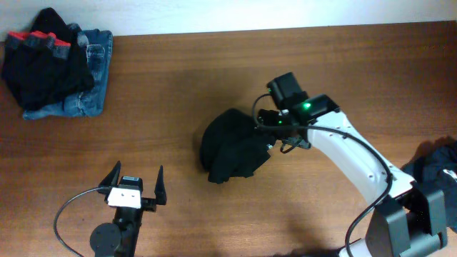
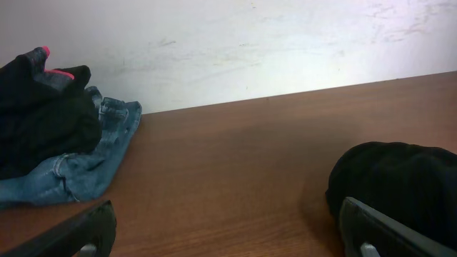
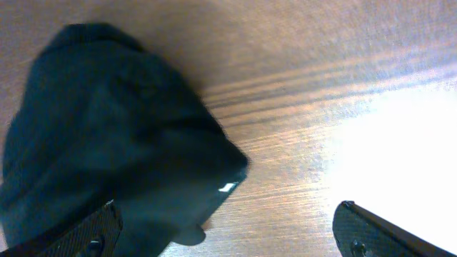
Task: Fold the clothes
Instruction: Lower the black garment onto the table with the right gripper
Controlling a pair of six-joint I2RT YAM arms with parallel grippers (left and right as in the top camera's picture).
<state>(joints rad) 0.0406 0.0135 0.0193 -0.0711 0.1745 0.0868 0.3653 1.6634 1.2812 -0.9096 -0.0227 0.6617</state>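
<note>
The clothes being handled are a black top (image 1: pixel 230 148), bunched in a rough heap at the table's middle. In the right wrist view the black top (image 3: pixel 107 135) fills the left half, and a small white label (image 3: pixel 227 187) shows at its edge. My right gripper (image 1: pixel 273 137) hovers at the heap's right edge. Its jaws are open wide (image 3: pixel 228 208): one finger (image 3: pixel 93 230) is over the fabric and the other over bare wood, gripping nothing. My left gripper (image 1: pixel 137 180) stands open near the front edge, left of the heap, with only table between its fingers (image 2: pixel 225 218). The top (image 2: pixel 400 178) lies beyond its right finger.
A pile of black clothes with red trim (image 1: pixel 46 53) on blue jeans (image 1: pixel 91 93) lies at the back left corner, also seen in the left wrist view as the pile (image 2: pixel 43 114). Another dark garment (image 1: pixel 437 163) lies at the right edge beside the right arm's base.
</note>
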